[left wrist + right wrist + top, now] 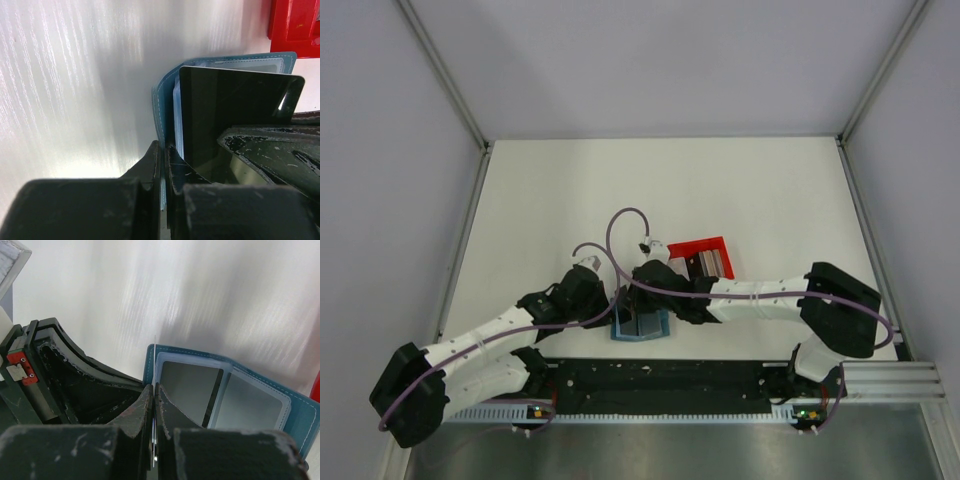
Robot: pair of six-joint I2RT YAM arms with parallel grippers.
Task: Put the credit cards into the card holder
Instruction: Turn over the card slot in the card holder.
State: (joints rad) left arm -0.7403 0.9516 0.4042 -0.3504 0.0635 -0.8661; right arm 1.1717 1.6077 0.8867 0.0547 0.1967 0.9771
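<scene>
While in L gripper (162, 148), card holder (161, 95) open; black card (230, 110) in R gripper (153, 388)

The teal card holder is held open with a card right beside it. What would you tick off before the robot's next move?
1. Left end effector clamped on the card holder: ok.
2. Right end effector shut on the black card: ok.
3. Card holder open, clear pockets exposed: ok.
4. Card edge lined up with a pocket slot: cannot tell.
5. Target pocket free of another card: cannot tell.
6. Red tray apart from the card holder: ok.
</scene>
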